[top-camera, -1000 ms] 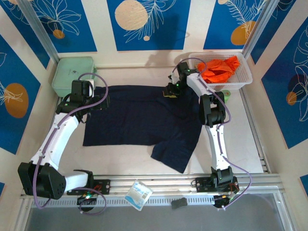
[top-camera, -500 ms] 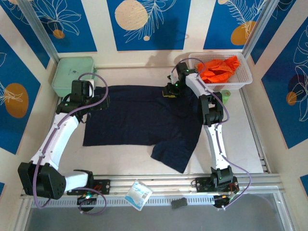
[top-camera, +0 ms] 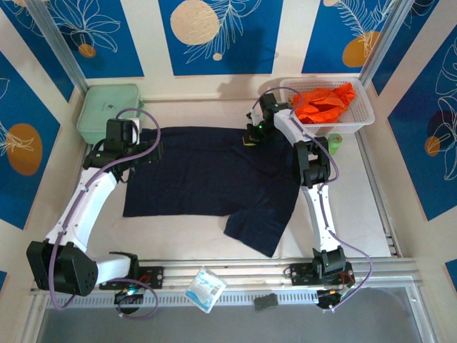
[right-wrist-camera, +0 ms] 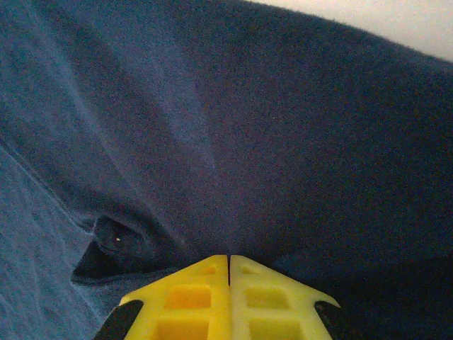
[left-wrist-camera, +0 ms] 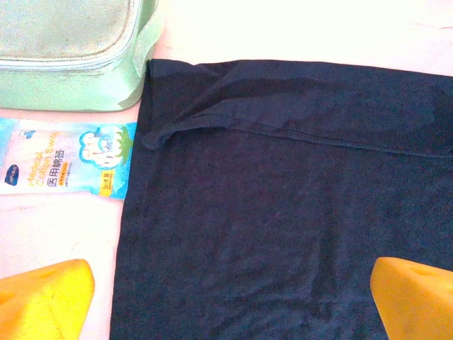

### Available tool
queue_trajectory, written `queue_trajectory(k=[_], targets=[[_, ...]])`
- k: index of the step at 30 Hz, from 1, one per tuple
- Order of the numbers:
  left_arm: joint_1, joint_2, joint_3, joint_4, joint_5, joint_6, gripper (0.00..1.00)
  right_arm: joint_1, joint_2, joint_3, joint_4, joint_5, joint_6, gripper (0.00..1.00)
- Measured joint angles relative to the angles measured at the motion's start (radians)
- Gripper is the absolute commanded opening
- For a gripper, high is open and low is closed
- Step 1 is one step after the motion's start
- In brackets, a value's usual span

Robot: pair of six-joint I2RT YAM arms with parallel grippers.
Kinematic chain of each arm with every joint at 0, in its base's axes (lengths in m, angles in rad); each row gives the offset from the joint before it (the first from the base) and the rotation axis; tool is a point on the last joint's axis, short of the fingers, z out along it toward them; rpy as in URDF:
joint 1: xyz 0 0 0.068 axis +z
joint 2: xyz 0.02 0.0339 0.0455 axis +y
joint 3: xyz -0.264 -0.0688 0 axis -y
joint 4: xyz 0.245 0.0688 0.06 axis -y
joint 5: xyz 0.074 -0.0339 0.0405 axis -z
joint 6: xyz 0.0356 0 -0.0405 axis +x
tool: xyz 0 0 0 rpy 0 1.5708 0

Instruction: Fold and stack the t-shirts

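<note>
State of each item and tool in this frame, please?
navy t-shirt: spread flat, unfolded.
orange t-shirt: crumpled in the basket.
green case: zipped closed.
left tool: open over the navy t-shirt's left edge.
right tool: shut, pinching the navy t-shirt's far edge.

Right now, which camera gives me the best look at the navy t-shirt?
Top external: the whole navy t-shirt lies spread on the table. Left wrist shows its corner and hem beside the green case. Right wrist is a close-up of cloth pinched in the shut right end effector.
</note>
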Motion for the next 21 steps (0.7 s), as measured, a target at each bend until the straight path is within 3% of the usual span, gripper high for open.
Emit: queue_trajectory(k=[10, 21], targets=[[0.0, -0.018, -0.005, 0.002, 0.015, 0.0, 1.0, 0.044, -0.148, -0.182, 0.044, 0.026, 0.102, 0.0], [0.0, -0.025, -0.033, 0.02, 0.04, 0.0, 1.0, 0.166, -0.268, -0.34, 0.103, 0.17, 0.229, 0.0]])
